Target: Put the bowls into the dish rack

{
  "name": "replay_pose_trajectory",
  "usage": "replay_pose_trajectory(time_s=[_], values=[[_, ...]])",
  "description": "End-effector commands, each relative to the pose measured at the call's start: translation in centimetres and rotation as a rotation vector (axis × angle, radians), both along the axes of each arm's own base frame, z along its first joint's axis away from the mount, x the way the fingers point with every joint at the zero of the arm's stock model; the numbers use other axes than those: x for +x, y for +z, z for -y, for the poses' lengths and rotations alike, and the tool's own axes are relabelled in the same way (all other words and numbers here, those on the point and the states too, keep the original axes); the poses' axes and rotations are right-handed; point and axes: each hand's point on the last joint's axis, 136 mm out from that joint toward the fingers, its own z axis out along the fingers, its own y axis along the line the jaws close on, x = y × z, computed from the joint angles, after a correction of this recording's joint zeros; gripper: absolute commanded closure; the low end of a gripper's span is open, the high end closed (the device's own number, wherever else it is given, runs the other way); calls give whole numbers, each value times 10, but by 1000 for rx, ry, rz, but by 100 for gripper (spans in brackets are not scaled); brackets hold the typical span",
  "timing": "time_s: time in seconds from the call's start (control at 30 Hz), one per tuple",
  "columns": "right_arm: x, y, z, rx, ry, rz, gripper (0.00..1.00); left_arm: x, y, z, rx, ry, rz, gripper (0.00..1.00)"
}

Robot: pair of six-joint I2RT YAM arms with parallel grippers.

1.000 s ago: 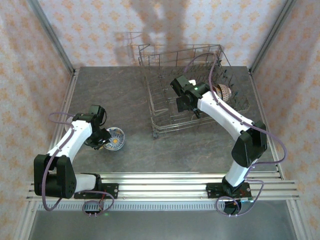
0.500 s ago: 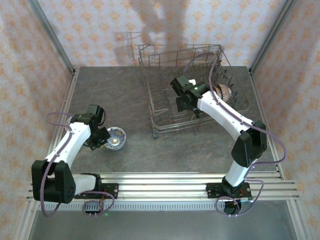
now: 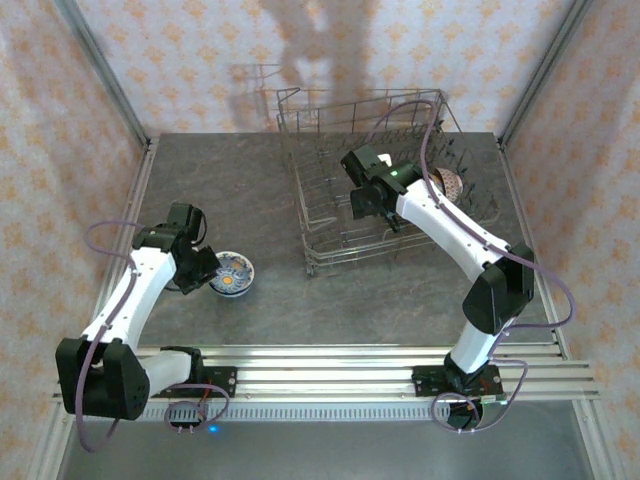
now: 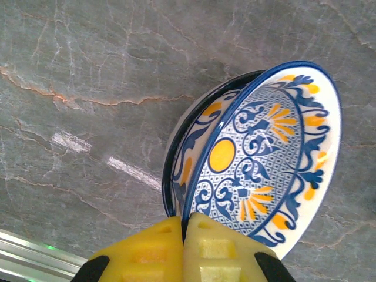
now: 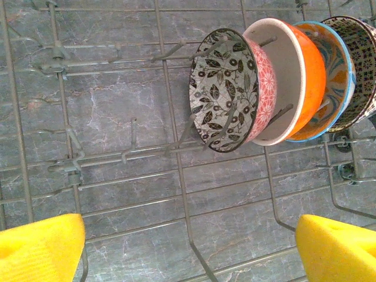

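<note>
A blue-and-white bowl point(image 3: 233, 273) with yellow accents is pinched at its rim by the left gripper point(image 3: 205, 271) above a second, dark-rimmed bowl on the grey marbled table point(image 3: 250, 180), well to the left of the dish rack point(image 3: 301, 205). In the left wrist view, the two yellow fingers point(image 4: 147, 249) are seen pressed together on the lower edge of the bowl point(image 4: 258, 158), which is tilted so that its painted inside is turned up and to the right.

The right gripper point(image 3: 371, 206) is held over the middle of the wire rack with its jaws spread wide and nothing between them. In the right wrist view, the gripper point(image 5: 188, 247) is marked by its yellow fingertips point(image 5: 41, 244) at the lower corners, and a row of four bowls point(image 5: 282, 76) is seen standing on edge between the tines of the rack point(image 5: 176, 170), packed side by side: a black-and-white leaf-patterned bowl point(image 5: 223, 88) with a pink outside, a white-lined orange bowl point(image 5: 312, 73), a blue-rimmed bowl point(image 5: 336, 70) and a dark patterned bowl point(image 5: 359, 53) at the right end.
</note>
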Motion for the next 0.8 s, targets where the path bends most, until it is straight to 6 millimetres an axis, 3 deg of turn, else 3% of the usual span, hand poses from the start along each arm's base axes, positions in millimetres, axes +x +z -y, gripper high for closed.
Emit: replay_pose_trajectory(time_s=[0.0, 0.37, 0.67, 0.77], values=[[-3, 8, -2, 5, -3, 1, 8, -1, 15, 1, -13, -10, 25, 100], [-8, 31, -17, 84, 48, 21, 10, 1, 25, 8, -46, -49, 69, 100], [-15, 66, -60, 180, 185, 47, 14, 7, 30, 15, -73, -87, 94, 100], [-18, 78, -82, 196, 247, 61, 14, 9, 34, 16, -77, -96, 106, 100]])
